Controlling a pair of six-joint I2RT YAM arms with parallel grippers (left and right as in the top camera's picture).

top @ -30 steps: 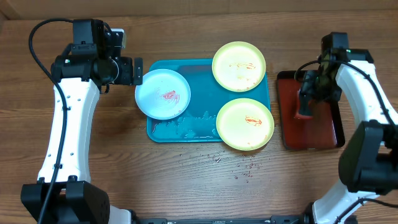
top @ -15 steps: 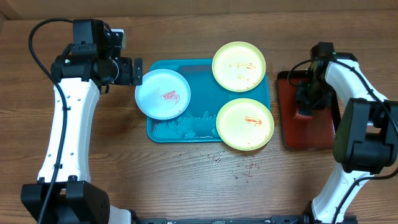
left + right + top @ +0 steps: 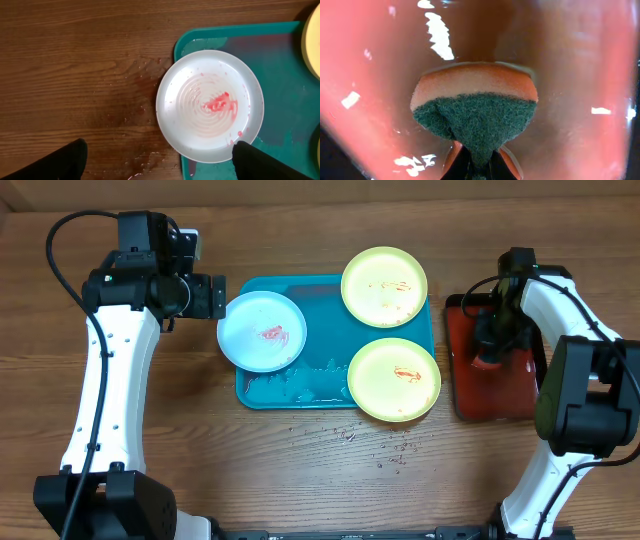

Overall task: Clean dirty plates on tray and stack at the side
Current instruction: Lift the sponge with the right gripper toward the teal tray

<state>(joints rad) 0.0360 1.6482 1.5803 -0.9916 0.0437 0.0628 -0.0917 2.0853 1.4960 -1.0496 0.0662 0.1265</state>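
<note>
Green-faced sponge (image 3: 475, 112) sits pinched between my right fingers (image 3: 457, 170) for scrubbing; my left fingers (image 3: 55, 162) gape, ready for the white plate (image 3: 210, 105) ahead.

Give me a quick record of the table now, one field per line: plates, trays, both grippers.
Plates: one white plate, two yellow plates, all with red smears
Blue tray: under all three plates, foam on it
White plate: overhangs the tray's left rim
Left gripper: open, beside the white plate
Right gripper: shut on a sponge, over the red tray
</note>
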